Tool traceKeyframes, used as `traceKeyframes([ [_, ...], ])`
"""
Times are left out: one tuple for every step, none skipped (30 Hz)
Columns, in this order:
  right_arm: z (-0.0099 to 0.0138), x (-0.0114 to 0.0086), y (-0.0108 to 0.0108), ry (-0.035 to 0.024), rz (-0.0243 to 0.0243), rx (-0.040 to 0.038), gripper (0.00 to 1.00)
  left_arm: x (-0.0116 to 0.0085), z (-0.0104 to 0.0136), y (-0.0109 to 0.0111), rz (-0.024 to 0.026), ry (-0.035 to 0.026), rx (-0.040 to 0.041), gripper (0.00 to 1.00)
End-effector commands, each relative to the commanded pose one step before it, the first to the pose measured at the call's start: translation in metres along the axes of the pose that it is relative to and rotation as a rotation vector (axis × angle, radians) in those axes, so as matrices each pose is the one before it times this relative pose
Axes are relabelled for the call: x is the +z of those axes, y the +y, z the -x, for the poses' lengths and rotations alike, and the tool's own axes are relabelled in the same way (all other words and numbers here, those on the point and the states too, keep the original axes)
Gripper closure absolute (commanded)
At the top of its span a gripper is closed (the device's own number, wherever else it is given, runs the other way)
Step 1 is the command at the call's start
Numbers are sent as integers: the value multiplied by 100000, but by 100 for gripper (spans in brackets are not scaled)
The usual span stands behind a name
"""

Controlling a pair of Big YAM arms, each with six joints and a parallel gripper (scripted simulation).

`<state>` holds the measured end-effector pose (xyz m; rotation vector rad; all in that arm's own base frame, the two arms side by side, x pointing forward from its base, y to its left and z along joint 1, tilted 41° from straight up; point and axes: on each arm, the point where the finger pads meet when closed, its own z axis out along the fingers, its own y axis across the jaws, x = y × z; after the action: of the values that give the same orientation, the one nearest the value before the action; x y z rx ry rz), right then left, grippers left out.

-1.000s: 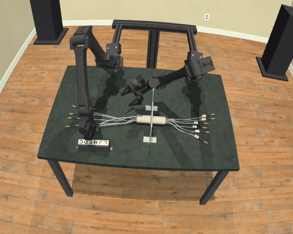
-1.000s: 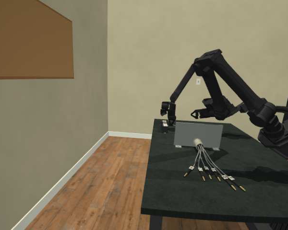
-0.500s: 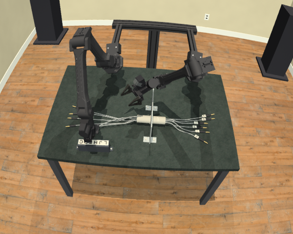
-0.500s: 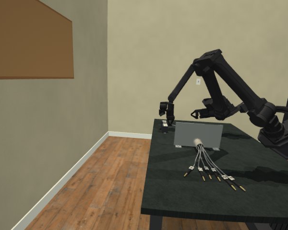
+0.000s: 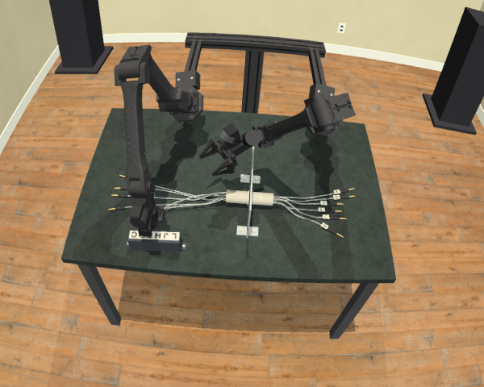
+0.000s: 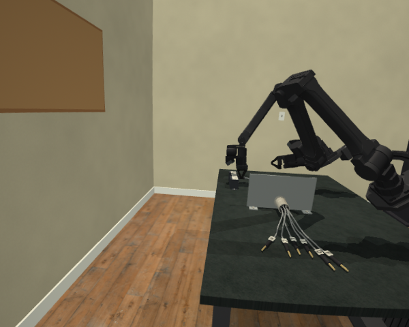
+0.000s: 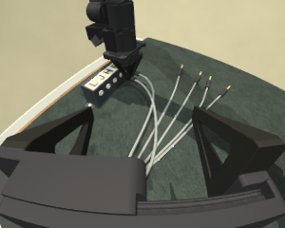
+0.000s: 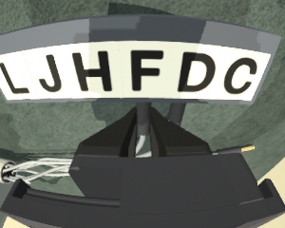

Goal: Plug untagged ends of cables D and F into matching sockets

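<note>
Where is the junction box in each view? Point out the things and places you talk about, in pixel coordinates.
Top: the box (image 5: pixel 164 244) (image 6: pixel 234 183) (image 7: pixel 104 98) (image 8: pixel 147 28) is lower left, partly covered.
Exterior: right of centre, near the table's far end.
Left wrist: upper left.
Right wrist: across the top, letters reading L to C.
Shared landmark: the right gripper (image 5: pixel 146 233) (image 6: pixel 241 176) (image 7: pixel 129 78) (image 8: pixel 143 112) at the box, shut on a plug (image 8: pixel 142 121).

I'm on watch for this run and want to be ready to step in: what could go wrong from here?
The plug in the right gripper may stop short of full depth; its tip is hidden at the junction box. The gripper could also bump the neighbouring plug under D. And whether either cable matches its letter can't be told here.
</note>
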<state>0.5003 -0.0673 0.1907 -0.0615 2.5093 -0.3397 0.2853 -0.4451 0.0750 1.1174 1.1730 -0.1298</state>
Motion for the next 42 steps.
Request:
traceKeyframes([
  [3967,-231,578,-5219,583,44,95,-47,70,-554,-1026,-271,867,0],
  [112,-1,4,27,21,29,95,0,0,0,0,0,0,0],
  [108,-2,1,22,0,5,95,0,0,0,0,0,0,0],
  [106,-2,1,-7,0,-43,95,0,0,0,0,0,0,0],
  [0,0,0,0,0,0,95,0,0,0,0,0,0,0],
  [0,0,0,0,0,0,95,0,0,0,0,0,0,0],
  [106,-1,0,-21,0,-326,95,0,0,0,0,0,0,0],
  [106,-1,0,-42,0,99,95,0,0,0,0,0,0,0],
  [112,0,0,-33,0,140,95,0,0,0,0,0,0,0],
  [168,-1,0,-21,0,163,95,0,0,0,0,0,0,0],
  [193,1,0,-43,0,49,95,0,0,0,0,0,0,0],
  [159,1,0,21,0,-112,95,0,0,0,0,0,0,0],
  [95,0,0,12,0,-49,95,0,0,0,0,0,0,0],
  [36,-6,-1,68,0,-65,95,0,0,0,0,0,0,0],
  [0,0,0,0,0,-136,95,0,0,0,0,0,0,0],
  [0,0,0,0,0,-54,95,0,0,0,0,0,0,0],
  [0,0,0,0,0,-40,95,0,0,0,0,0,0,0],
  [0,0,0,0,0,-13,95,0,0,0,0,0,0,0],
  [0,0,0,0,0,-8,95,0,0,0,0,0,0,0],
  [0,0,0,0,0,-3,95,0,0,0,0,0,0,0],
  [0,0,0,0,0,-1,95,0,0,0,0,0,0,0],
  [0,0,0,0,0,0,95,0,0,0,0,0,0,0],
  [0,0,0,0,0,0,95,0,0,0,0,0,0,0],
  [0,0,0,0,0,-1,95,0,0,0,0,0,0,0],
  [-467,-460,-756,-1199,-1018,885,95,0,0,0,0,0,0,0],
  [-608,18,49,-51,317,-771,95,0,0,0,0,0,0,0],
  [0,0,0,0,0,0,83,0,0,0,0,0,0,0],
  [0,0,0,0,0,0,78,0,0,0,0,0,0,0],
  [-99,-88,1,-171,-28,69,67,0,0,0,0,0,0,0],
  [-25,-197,-34,-360,-242,375,65,0,0,0,0,0,0,0],
  [192,-244,651,-612,731,-481,65,0,0,0,0,0,0,0],
  [146,-321,-54,-691,-99,281,65,0,0,0,0,0,0,0],
  [443,-867,-213,-1900,-308,658,65,0,0,0,0,0,0,0],
  [47,-138,-1,-298,-29,242,65,0,0,0,0,0,0,0],
  [48,-138,-1,-299,-27,168,65,0,0,0,0,0,0,0],
  [48,-138,1,-301,-14,112,65,0,0,0,0,0,0,0],
  [48,-139,1,-302,-14,86,65,0,0,0,0,0,0,0],
  [47,-139,-6,-296,-55,77,65,0,0,0,0,0,0,0],
  [0,0,0,0,0,0,65,0,0,0,0,0,0,0],
  [0,0,0,0,0,0,65,0,0,0,0,0,0,0],
  [48,-140,-1,-301,-26,-249,65,0,0,0,0,0,0,0],
  [47,-140,-1,-302,-24,342,65,0,0,0,0,0,0,0],
])
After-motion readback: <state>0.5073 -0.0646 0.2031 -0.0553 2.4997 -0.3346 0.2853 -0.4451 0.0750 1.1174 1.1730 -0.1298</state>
